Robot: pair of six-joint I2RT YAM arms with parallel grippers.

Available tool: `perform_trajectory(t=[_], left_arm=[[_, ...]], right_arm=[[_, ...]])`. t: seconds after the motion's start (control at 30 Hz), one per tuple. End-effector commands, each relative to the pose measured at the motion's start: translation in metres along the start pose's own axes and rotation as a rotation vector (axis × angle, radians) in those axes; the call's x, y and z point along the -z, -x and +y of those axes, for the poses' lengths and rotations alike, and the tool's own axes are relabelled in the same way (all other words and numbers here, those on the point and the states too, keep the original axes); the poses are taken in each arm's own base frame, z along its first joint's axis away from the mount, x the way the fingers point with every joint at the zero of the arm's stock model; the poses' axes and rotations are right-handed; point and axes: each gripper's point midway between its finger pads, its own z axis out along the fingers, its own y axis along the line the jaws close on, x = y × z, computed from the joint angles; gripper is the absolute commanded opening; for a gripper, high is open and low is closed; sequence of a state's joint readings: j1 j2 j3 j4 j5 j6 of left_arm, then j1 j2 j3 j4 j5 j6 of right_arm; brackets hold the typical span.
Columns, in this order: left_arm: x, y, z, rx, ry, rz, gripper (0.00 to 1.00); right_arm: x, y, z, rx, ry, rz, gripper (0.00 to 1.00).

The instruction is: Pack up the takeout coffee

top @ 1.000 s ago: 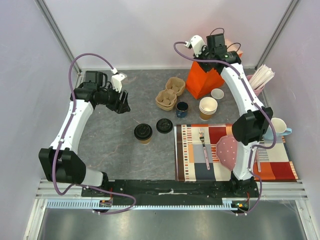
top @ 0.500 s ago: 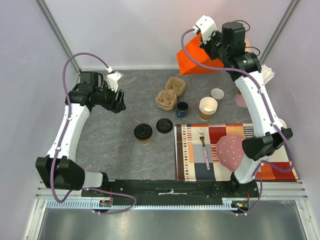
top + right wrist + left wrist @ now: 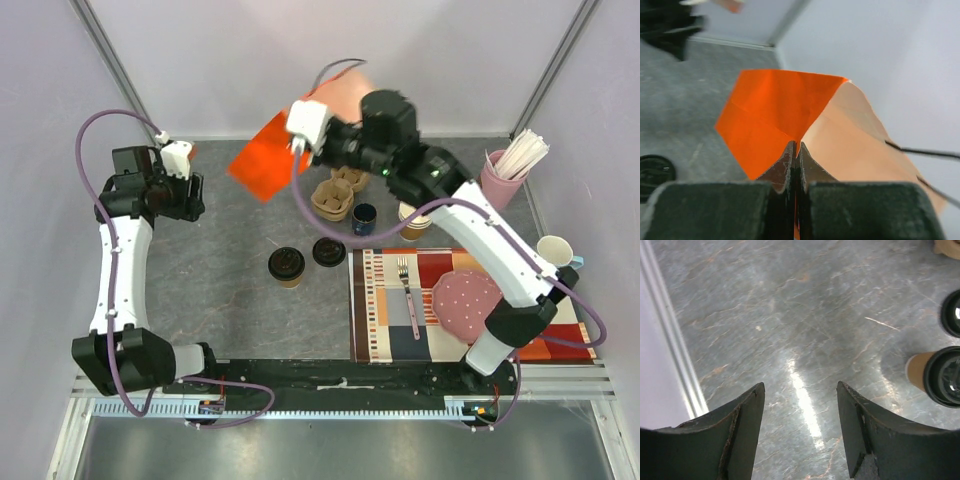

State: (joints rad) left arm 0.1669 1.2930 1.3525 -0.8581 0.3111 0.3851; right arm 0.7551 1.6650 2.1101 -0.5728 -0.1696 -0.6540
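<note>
The takeout coffee (image 3: 286, 265), a brown paper cup with a black lid, stands on the grey table near the middle. It also shows at the right edge of the left wrist view (image 3: 940, 376). A loose black lid (image 3: 328, 251) lies just right of it. My right gripper (image 3: 325, 148) is shut on the rim of an orange paper bag (image 3: 270, 162) and holds it in the air above the back middle of the table; the right wrist view shows the bag (image 3: 775, 115) pinched in the gripper (image 3: 796, 146). My left gripper (image 3: 192, 195) is open and empty (image 3: 800, 386), left of the coffee.
A cardboard cup carrier (image 3: 335, 195), a small dark cup (image 3: 364, 218) and a stack of lidless paper cups (image 3: 415, 215) sit behind the coffee. A striped placemat (image 3: 390, 335) with a fork (image 3: 408, 295) and a pink dish (image 3: 465, 300) lies right. A pink holder of straws (image 3: 510, 165) stands far right.
My right arm has lifted the orange bag off the back right of the table and swung it left, over the back middle. My left gripper has drawn back to the left.
</note>
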Motion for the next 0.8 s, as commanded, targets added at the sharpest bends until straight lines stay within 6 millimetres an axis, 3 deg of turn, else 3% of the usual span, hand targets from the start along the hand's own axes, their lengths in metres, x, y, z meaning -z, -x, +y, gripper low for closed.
perform_trajectory(t=[0.0,0.03,0.1,0.13,0.2,0.23,0.3,0.4,0.53,0.77], left_arm=[[0.021,0.010,0.036,0.051,0.176,-0.048,0.67],[0.023,0.012,0.044,0.071,0.213,-0.061,0.67],[0.030,0.010,0.063,0.114,0.275,-0.074,0.67],[0.033,0.009,0.070,0.139,0.301,-0.077,0.67],[0.042,0.007,0.088,0.173,0.357,-0.096,0.67],[0.045,0.006,0.093,0.186,0.376,-0.100,0.67],[0.051,0.005,0.105,0.203,0.408,-0.113,0.67],[0.054,0.008,0.106,0.199,0.396,-0.124,0.67],[0.050,0.014,0.092,0.194,0.312,-0.140,0.67],[0.047,0.012,0.084,0.191,0.267,-0.135,0.67]], right_arm=[[-0.025,0.026,0.072,0.147,0.224,-0.130,0.00],[-0.035,0.024,0.094,0.161,0.284,-0.131,0.00],[-0.042,0.030,0.111,0.191,0.340,-0.152,0.00],[-0.052,0.021,0.134,0.212,0.403,-0.126,0.00],[-0.055,0.026,0.145,0.237,0.446,-0.133,0.00],[-0.059,0.015,0.170,0.264,0.521,-0.097,0.00],[-0.060,0.012,0.189,0.302,0.571,-0.078,0.00],[-0.058,-0.001,0.225,0.404,0.635,-0.040,0.00],[-0.043,0.003,0.261,0.462,0.708,-0.041,0.00],[-0.022,0.013,0.304,0.465,0.816,-0.085,0.00]])
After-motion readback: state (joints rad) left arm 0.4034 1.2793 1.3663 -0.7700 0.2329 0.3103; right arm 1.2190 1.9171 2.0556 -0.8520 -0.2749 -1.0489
